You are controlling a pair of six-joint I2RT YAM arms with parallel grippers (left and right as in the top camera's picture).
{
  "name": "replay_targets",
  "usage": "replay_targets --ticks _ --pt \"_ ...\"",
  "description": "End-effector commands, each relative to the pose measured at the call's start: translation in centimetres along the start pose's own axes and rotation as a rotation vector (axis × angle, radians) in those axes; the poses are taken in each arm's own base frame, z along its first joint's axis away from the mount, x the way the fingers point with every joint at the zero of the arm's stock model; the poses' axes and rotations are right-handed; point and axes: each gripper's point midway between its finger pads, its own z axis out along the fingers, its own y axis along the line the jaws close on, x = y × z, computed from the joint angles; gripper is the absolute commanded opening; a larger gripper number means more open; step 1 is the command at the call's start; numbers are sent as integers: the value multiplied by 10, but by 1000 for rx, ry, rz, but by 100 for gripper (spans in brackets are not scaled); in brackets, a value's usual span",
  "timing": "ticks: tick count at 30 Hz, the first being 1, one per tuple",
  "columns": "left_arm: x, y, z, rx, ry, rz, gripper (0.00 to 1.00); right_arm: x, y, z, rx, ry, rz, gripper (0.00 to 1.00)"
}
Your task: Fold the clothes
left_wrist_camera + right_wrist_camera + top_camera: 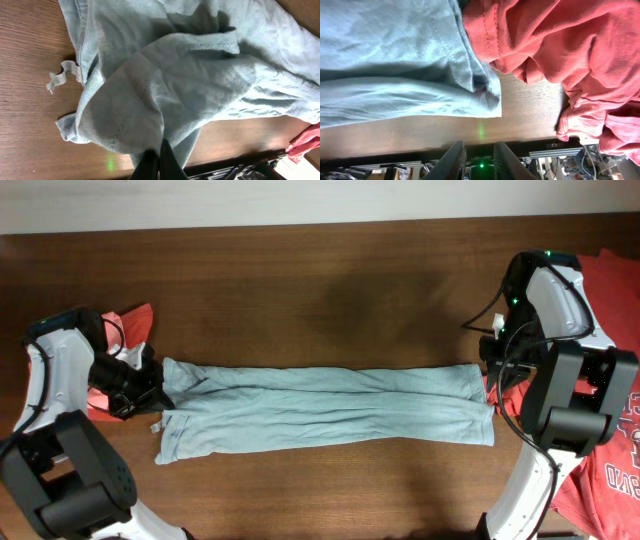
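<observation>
A pale grey-blue T-shirt (330,408) lies folded lengthwise into a long strip across the middle of the table. At its left end my left gripper (150,387) is shut on a bunched fold of the cloth; in the left wrist view the dark fingertips (159,162) pinch the grey-blue fabric (175,85). My right gripper (494,372) stands at the shirt's right end. In the right wrist view its gripper (480,152) is open and holds nothing, a little back from the shirt's corner (485,97), which rests flat on the wood.
A coral shirt pile (560,40) lies bunched beside the strip's right end, with a red shirt with white lettering (612,442) at the table's right edge. Another coral garment (130,320) lies behind the left arm. A white tag (62,75) sticks out from the shirt's left end.
</observation>
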Motion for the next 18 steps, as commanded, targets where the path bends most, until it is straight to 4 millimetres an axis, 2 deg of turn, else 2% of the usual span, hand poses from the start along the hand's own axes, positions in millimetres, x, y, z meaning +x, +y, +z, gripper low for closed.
replay_targets --ticks 1,9,18 --pt "4 1 1 -2 7 15 1 2 -5 -2 12 -12 16 25" --pt "15 9 1 -48 56 1 1 1 -4 -2 4 -17 16 26" --pt "29 13 15 -45 111 -17 1 0 15 5 -25 -11 -21 26"
